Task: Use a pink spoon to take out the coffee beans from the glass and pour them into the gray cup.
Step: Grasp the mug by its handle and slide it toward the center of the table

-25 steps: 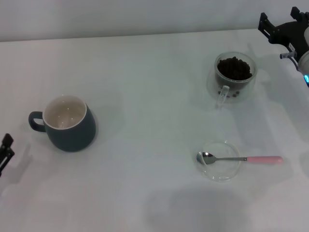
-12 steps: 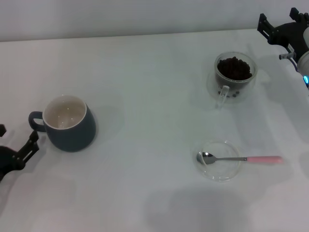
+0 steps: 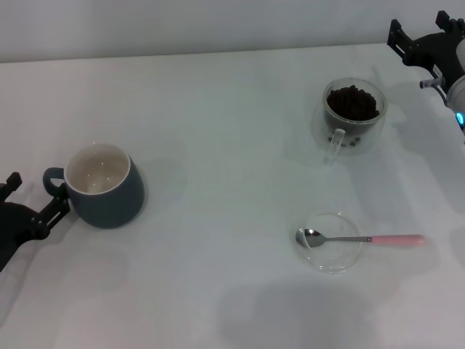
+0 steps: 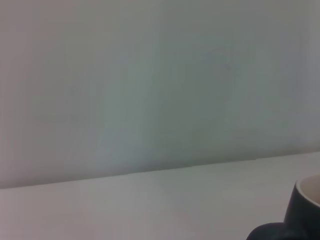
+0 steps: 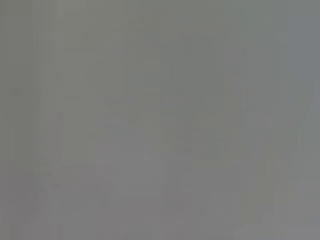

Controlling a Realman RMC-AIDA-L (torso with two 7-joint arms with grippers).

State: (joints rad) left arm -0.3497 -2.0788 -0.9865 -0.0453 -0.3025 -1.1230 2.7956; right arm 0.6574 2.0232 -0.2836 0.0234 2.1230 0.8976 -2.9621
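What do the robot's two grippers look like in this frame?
Both are matte black with angular, bracket-like fingers. The left gripper shows thin black prongs on a dark rounded body. The right gripper joins a white wrist section carrying a small glowing blue light.

Pink spoon (image 3: 360,238) flat, bowl in dish (image 3: 332,256)

The middle of the table (image 3: 218,131) is bare, with wide room between the gray cup (image 3: 105,187) and the glass (image 3: 354,115). A dish (image 3: 333,242) sits near the front.
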